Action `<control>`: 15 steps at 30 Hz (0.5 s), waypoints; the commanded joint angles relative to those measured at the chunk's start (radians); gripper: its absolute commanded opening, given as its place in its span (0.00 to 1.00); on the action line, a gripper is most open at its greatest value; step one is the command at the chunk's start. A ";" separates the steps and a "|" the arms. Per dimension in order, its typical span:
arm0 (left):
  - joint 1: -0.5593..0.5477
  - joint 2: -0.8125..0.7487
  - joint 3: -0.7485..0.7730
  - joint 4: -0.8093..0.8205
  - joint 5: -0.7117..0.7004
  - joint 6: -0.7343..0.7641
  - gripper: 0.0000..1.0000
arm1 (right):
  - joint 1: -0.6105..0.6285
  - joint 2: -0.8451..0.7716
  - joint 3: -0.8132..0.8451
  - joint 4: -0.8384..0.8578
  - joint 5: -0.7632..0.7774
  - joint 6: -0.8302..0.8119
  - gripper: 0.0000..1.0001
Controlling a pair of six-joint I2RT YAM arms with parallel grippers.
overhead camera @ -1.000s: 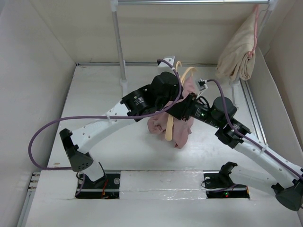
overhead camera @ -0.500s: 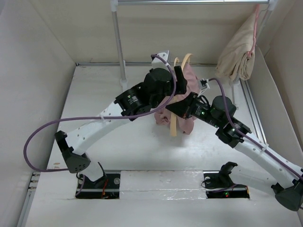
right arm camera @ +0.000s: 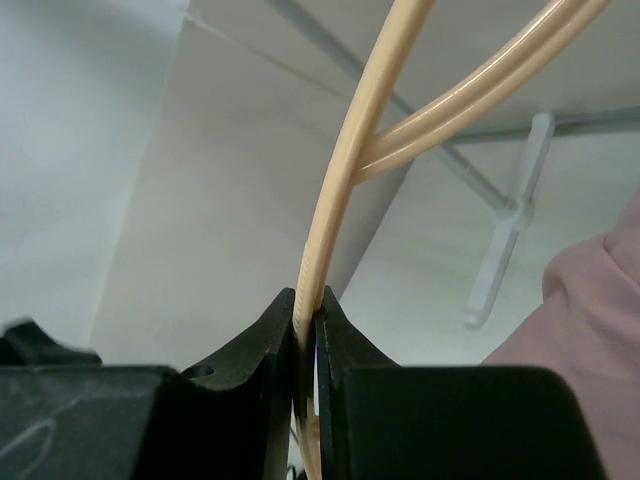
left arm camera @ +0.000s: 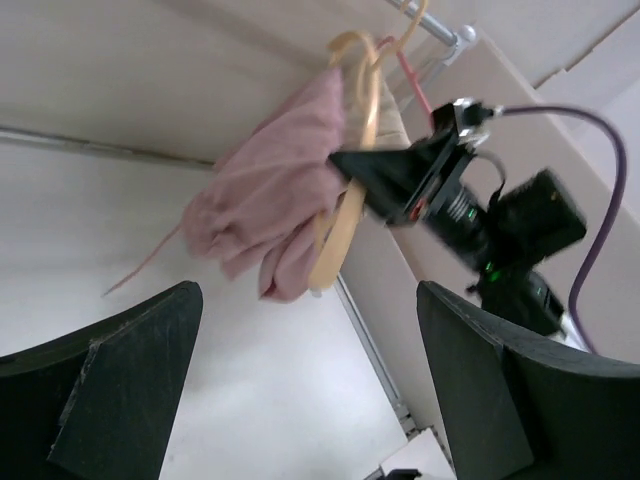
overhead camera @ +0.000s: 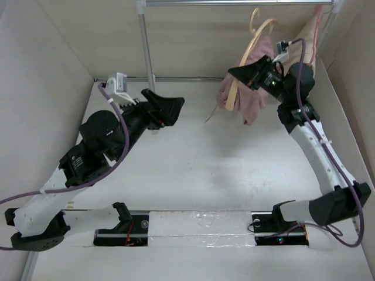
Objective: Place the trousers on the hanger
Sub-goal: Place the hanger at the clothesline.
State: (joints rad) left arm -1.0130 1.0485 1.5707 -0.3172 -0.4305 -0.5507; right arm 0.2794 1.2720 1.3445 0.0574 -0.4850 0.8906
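Left tool point(overhead camera: 174, 110) spread wide; right tool point(right arm camera: 306, 320) clamped tight — arm stretched high.

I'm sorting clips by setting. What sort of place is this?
Probably a lab test cell: white panel walls box in the table, left arm and right arm are bolted to its near edge, a clothes rail spans the back.

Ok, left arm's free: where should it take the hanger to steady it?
Probably the bare lower tip of the hanger, below where the right gripper pinches it: it juts clear of the trousers. Come from the left gripper side, jaws across the thin arm.
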 commanded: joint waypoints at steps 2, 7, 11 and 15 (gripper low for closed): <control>0.005 -0.083 -0.193 -0.059 -0.016 -0.106 0.85 | -0.097 0.090 0.259 0.170 -0.060 -0.009 0.00; 0.005 -0.228 -0.349 -0.080 -0.025 -0.198 0.85 | -0.189 0.288 0.448 0.147 -0.110 0.016 0.00; 0.005 -0.287 -0.377 -0.138 -0.043 -0.224 0.85 | -0.259 0.378 0.534 0.150 -0.113 0.053 0.00; 0.005 -0.308 -0.397 -0.146 -0.045 -0.233 0.84 | -0.296 0.397 0.532 0.174 -0.118 0.086 0.00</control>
State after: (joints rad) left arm -1.0107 0.7795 1.1839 -0.4664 -0.4500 -0.7509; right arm 0.0174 1.6997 1.7954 0.0685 -0.5835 0.9691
